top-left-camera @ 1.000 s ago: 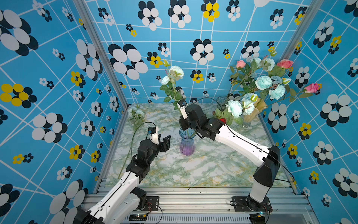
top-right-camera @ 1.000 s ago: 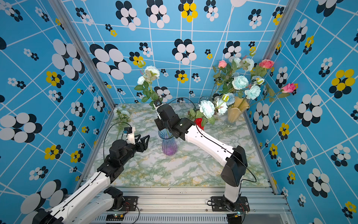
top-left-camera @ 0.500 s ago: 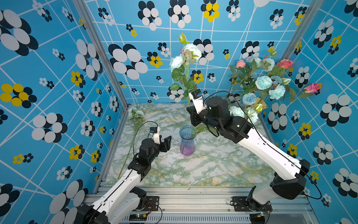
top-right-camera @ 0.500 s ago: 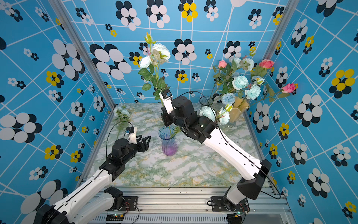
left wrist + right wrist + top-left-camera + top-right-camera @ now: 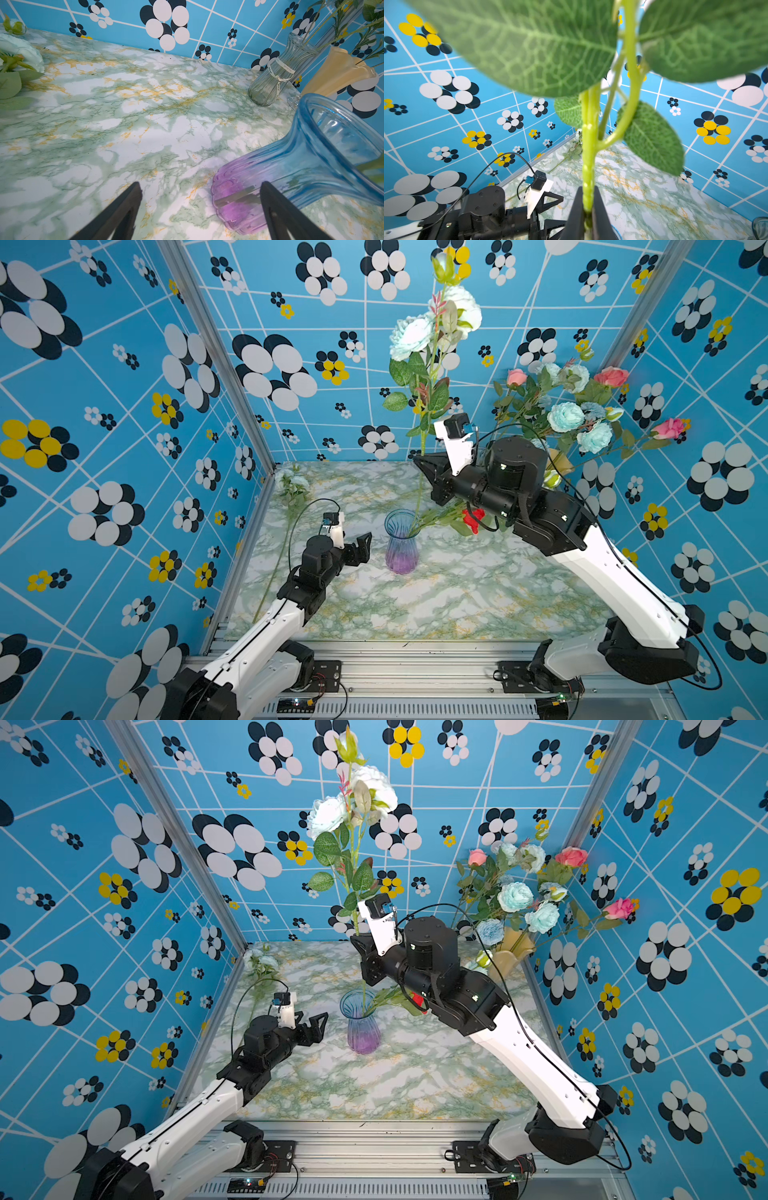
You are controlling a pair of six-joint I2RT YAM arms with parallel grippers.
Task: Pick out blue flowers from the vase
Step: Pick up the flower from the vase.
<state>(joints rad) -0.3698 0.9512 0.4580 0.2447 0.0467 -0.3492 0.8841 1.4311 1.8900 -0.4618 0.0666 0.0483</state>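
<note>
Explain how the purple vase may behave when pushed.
The purple vase looks like glass: probably slippery, breakable. It is tall and a red rose leans out sideways, so a high push may tip it. The blue flower in the right gripper ends inside and could drag it.
</note>
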